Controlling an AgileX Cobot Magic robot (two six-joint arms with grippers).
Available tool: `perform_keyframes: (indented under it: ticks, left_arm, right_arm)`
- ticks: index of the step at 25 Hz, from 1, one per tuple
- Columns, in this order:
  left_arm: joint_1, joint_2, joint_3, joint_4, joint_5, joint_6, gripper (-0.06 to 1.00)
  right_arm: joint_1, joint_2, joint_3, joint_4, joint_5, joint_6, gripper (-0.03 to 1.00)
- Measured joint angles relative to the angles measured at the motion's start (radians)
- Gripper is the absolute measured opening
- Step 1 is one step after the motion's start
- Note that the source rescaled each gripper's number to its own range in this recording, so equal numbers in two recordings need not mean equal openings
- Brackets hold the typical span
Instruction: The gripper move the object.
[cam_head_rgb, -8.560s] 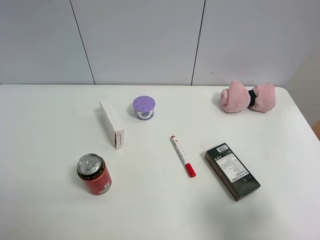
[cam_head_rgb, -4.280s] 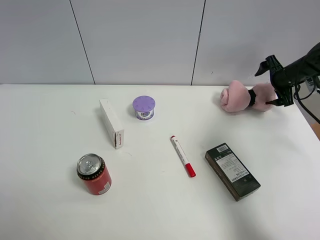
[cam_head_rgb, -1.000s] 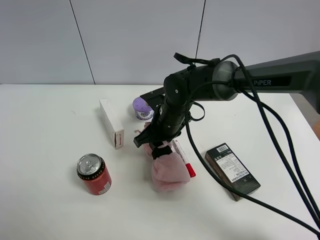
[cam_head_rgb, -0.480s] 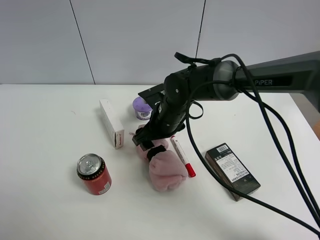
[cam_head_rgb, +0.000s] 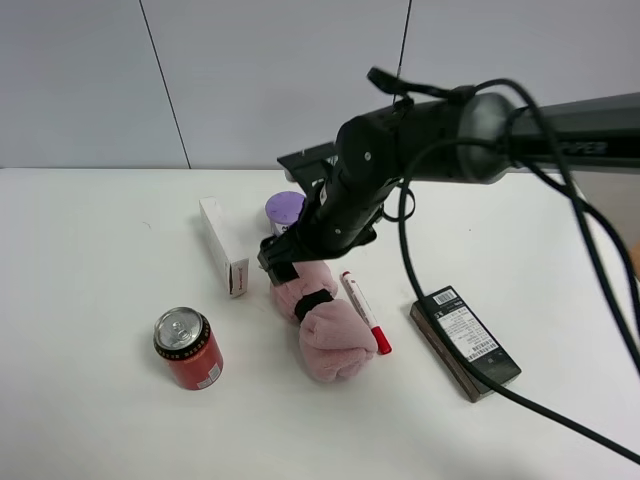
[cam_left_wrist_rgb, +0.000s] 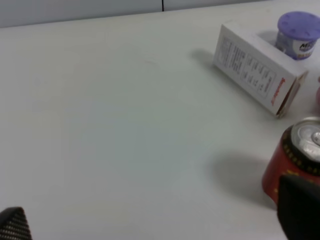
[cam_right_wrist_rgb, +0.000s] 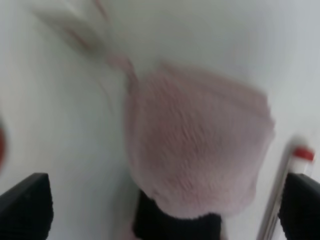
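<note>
The object, a pink plush roll (cam_head_rgb: 335, 335) with a black band (cam_head_rgb: 312, 303) at its middle, lies on the white table between the red can and the marker. My right gripper (cam_head_rgb: 289, 256) has reached across the middle and hangs just above the plush's far end. In the right wrist view its dark fingers (cam_right_wrist_rgb: 24, 205) stand wide apart at the frame's corners, with the blurred plush (cam_right_wrist_rgb: 200, 150) lying free below between them; the right gripper (cam_right_wrist_rgb: 162, 207) is open. My left gripper (cam_left_wrist_rgb: 155, 220) is open and empty, high over bare table near the can.
A red can (cam_head_rgb: 188, 347) (cam_left_wrist_rgb: 295, 160) stands at the front left. A white carton (cam_head_rgb: 223, 246) (cam_left_wrist_rgb: 255, 75) and a purple-lidded tub (cam_head_rgb: 285, 210) (cam_left_wrist_rgb: 298, 31) lie behind. A red-capped marker (cam_head_rgb: 365, 312) touches the plush's right side. A dark box (cam_head_rgb: 465, 342) lies at right.
The right gripper has let go of the plush and risen a little up and back. The plush now rests on the table beside the marker.
</note>
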Motion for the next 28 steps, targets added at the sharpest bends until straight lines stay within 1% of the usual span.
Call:
perform_keyframes:
  ticks: [3, 5, 9, 12, 14, 17, 20, 24, 28]
  left_arm:
    - [0.0, 0.0, 0.0, 0.0, 0.0, 0.0, 1.0]
    - [0.0, 0.0, 0.0, 0.0, 0.0, 0.0, 1.0]
    - [0.0, 0.0, 0.0, 0.0, 0.0, 0.0, 1.0]
    - [0.0, 0.0, 0.0, 0.0, 0.0, 0.0, 1.0]
    - [0.0, 0.0, 0.0, 0.0, 0.0, 0.0, 1.0]
    - [0.0, 0.0, 0.0, 0.0, 0.0, 0.0, 1.0]
    - [0.0, 0.0, 0.0, 0.0, 0.0, 0.0, 1.0]
    - [0.0, 0.0, 0.0, 0.0, 0.0, 0.0, 1.0]
    - [0.0, 0.0, 0.0, 0.0, 0.0, 0.0, 1.0]
  right_arm:
    - [0.011, -0.119, 0.0, -0.003, -0.053, 0.012, 0.86]
    - [0.015, -0.195, 0.0, -0.027, -0.082, 0.04, 0.86]
    - [0.016, -0.329, 0.0, -0.172, -0.088, 0.157, 0.86]
    - [0.016, -0.409, 0.0, -0.319, -0.066, 0.258, 0.86]
    - [-0.004, -0.46, 0.0, -0.383, -0.039, 0.312, 0.86]
    - [-0.09, -0.535, 0.0, -0.402, -0.01, 0.333, 0.86]
    - [-0.202, -0.618, 0.0, -0.397, 0.021, 0.322, 0.86]
    - [-0.366, -0.746, 0.0, -0.34, 0.024, 0.237, 0.86]
    - [-0.54, -0.889, 0.001, -0.234, 0.026, 0.126, 0.86]
